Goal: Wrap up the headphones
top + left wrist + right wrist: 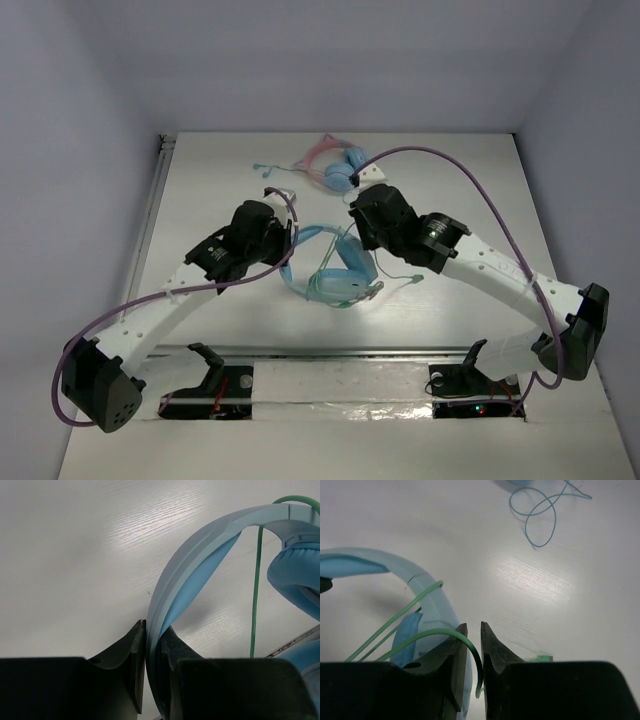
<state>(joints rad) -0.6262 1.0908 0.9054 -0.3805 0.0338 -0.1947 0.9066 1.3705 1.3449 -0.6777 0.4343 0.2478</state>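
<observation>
The light-blue headphones [335, 280] lie in the middle of the table, between the two arms. My left gripper [152, 627] is shut on the wide headband [200, 555], which is pinched flat between its jaws. One padded cup [295, 580] shows at the right of that view. The thin green cable [435, 635] loops over the headband [425, 585] and curves down into the narrow gap of my right gripper [474, 626]. That gripper's jaws stand slightly apart, and the cable lies loose between them. In the top view my left gripper [290, 235] and my right gripper [358, 225] flank the headband.
A smaller pair with a pink headband [335, 165] lies at the back of the table, its thin blue cable [540, 510] coiled beside it. The green cable's plug end [418, 278] trails to the right of the headphones. White walls close in the table.
</observation>
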